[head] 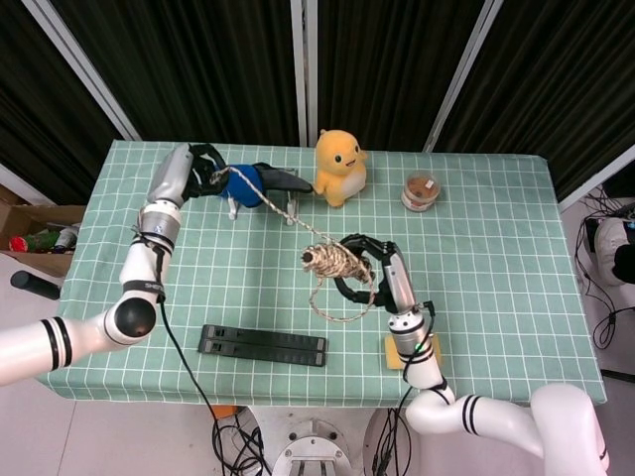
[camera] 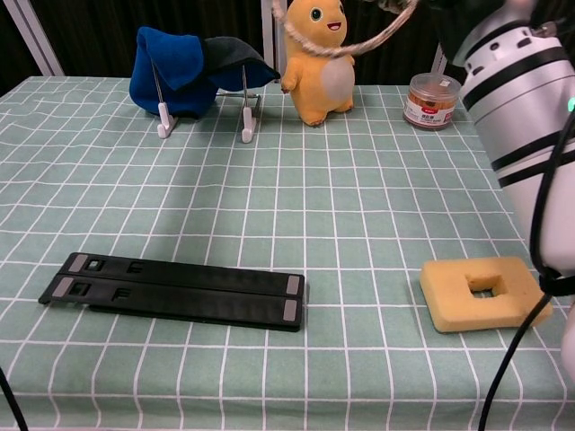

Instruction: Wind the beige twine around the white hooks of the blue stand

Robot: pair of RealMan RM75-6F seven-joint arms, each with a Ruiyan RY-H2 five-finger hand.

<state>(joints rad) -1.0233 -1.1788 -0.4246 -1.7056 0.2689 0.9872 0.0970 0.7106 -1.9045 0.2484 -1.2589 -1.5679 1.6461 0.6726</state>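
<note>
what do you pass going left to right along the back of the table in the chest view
blue stand → yellow duck toy → small jar with the red label

Twine (head: 333, 261) rough fibrous; tablecloth (camera: 359, 224) matt cloth.

High head view downward, low chest view forward; shared table (head: 476, 198).
</note>
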